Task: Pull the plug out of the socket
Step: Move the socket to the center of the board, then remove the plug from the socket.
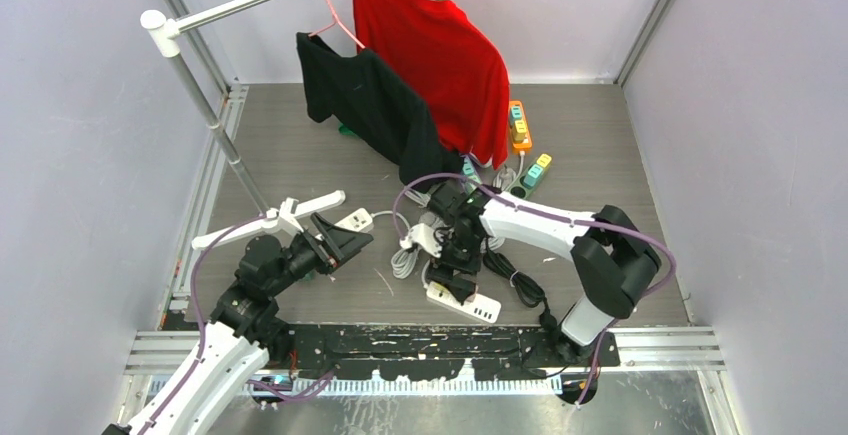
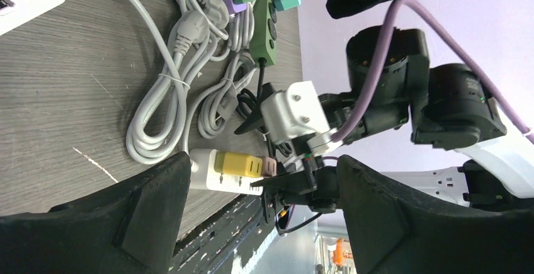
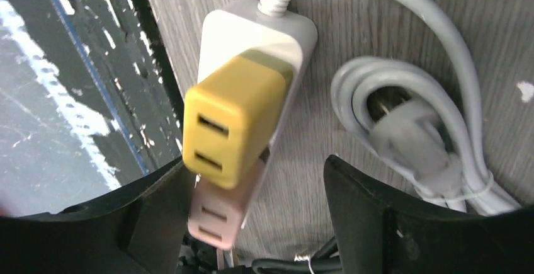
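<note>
The yellow plug (image 3: pixel 236 119) sits in the white power strip (image 3: pixel 252 31) near the bench's near edge, a pink plug (image 3: pixel 217 214) just beside it. The right gripper (image 3: pixel 255 179) hangs spread above, pinching nothing; the left gripper (image 1: pixel 352 243) is spread too. Unheld, the strip may lift with the plug.

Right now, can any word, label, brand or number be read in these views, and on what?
None can be read.
The white power strip, its yellow plug and pink plug show no print.
The orange power strip and green power strip by the clothes are too small to tell.
</note>
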Robot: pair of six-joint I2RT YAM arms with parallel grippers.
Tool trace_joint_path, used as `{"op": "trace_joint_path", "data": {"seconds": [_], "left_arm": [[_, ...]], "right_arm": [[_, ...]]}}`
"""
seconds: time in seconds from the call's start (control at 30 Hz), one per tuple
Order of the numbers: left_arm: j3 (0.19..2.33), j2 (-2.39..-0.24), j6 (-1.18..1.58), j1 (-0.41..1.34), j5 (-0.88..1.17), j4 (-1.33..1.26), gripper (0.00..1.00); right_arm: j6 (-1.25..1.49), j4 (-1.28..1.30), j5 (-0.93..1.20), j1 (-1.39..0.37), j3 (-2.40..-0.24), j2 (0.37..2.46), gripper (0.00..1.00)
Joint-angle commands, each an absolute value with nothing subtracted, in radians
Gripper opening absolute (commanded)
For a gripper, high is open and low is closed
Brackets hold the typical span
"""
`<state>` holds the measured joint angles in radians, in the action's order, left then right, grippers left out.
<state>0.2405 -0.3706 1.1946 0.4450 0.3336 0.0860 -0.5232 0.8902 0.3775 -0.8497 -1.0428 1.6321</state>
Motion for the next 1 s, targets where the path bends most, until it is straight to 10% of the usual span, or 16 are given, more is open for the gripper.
{"op": "trace_joint_path", "data": {"seconds": [0.0,0.63,0.97], "left_arm": [[0.258,-0.371,1.154,0.455,0.323,0.001,0.84],[0.649,-0.902,0.272,1.051,0.155,-0.083,0.86],[0.881,-1.224,-0.192,1.129,0.417,0.125,0.91]], "right_arm": [[-0.617,1.029,0.492,-0.774,-1.107,1.541,0.8],[-0.999,1.33,1.002,-0.298,-1.04,1.25,0.79],[-1.09,1.345,1.027,-0.207,-0.972,1.217,0.81]]}}
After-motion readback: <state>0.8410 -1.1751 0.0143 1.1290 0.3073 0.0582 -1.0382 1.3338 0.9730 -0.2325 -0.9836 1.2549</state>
